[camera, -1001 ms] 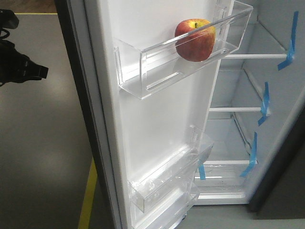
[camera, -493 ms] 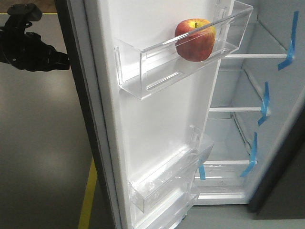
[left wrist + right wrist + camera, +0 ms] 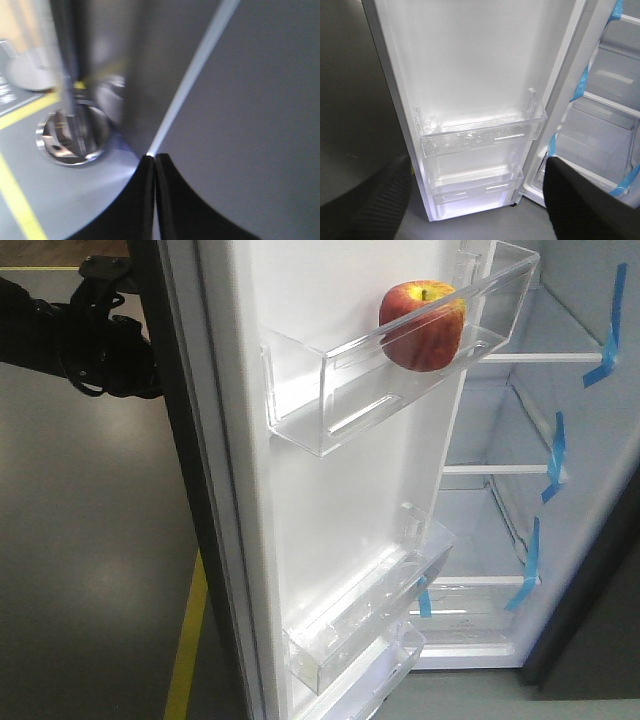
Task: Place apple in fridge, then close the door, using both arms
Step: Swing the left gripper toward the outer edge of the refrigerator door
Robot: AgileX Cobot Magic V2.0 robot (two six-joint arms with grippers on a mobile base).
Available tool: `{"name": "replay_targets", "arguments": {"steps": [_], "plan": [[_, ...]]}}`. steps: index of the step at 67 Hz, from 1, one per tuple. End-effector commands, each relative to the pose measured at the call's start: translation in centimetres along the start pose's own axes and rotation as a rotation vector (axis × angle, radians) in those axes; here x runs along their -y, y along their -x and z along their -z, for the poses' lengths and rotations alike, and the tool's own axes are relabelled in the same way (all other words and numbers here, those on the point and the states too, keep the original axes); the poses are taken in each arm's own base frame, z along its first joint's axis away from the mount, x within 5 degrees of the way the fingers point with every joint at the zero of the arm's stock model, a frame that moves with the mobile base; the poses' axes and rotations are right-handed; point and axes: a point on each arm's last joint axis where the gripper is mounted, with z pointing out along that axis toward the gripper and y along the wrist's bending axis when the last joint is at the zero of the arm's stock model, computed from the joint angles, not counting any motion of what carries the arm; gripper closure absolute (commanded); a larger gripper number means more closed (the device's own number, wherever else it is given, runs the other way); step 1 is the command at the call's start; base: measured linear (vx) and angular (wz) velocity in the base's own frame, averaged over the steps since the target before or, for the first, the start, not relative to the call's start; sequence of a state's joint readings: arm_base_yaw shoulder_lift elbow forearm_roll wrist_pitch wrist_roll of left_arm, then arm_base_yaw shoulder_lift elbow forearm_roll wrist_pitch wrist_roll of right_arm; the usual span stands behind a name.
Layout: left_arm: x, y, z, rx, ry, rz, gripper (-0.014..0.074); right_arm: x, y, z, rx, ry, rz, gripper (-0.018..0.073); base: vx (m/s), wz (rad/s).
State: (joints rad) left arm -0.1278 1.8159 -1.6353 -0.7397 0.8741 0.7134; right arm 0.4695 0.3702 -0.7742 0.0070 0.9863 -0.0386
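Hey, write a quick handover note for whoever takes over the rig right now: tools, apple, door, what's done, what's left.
Left tool: shut, empty, at the door's dark outer side.
Right tool: open, empty, facing the door's lower bins.
Apple: sitting in the door's top bin.
Done: apple is in the fridge.
Left: door stands open; push it shut, probably with the left tool.

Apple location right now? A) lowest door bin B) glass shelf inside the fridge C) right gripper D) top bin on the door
D: the apple sits in the top clear bin on the open door; the right gripper is open and empty.
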Motion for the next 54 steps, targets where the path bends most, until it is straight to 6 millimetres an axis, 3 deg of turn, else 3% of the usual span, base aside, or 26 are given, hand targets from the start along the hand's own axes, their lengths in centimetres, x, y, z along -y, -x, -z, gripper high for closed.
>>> {"name": "replay_targets", "arguments": {"steps": [1, 33, 54], "plan": [[2.8, 2.0, 1.9, 0.091, -0.052, -0.032, 0.0602, 0.1, 1.1, 0.3, 0.076, -0.005, 0.010, 0.0039, 0.00, 0.00], [9.2, 2.4, -0.6, 0.100, -0.163, -0.126, 0.0602, 0.1, 1.1, 0.3, 0.076, -0.005, 0.010, 0.0039, 0.00, 0.00], [15.0, 2.6, -2.3, 0.150, -0.225, -0.201, 0.0602, 0.1, 1.1, 0.3, 0.076, -0.005, 0.010, 0.0039, 0.00, 0.00]]}}
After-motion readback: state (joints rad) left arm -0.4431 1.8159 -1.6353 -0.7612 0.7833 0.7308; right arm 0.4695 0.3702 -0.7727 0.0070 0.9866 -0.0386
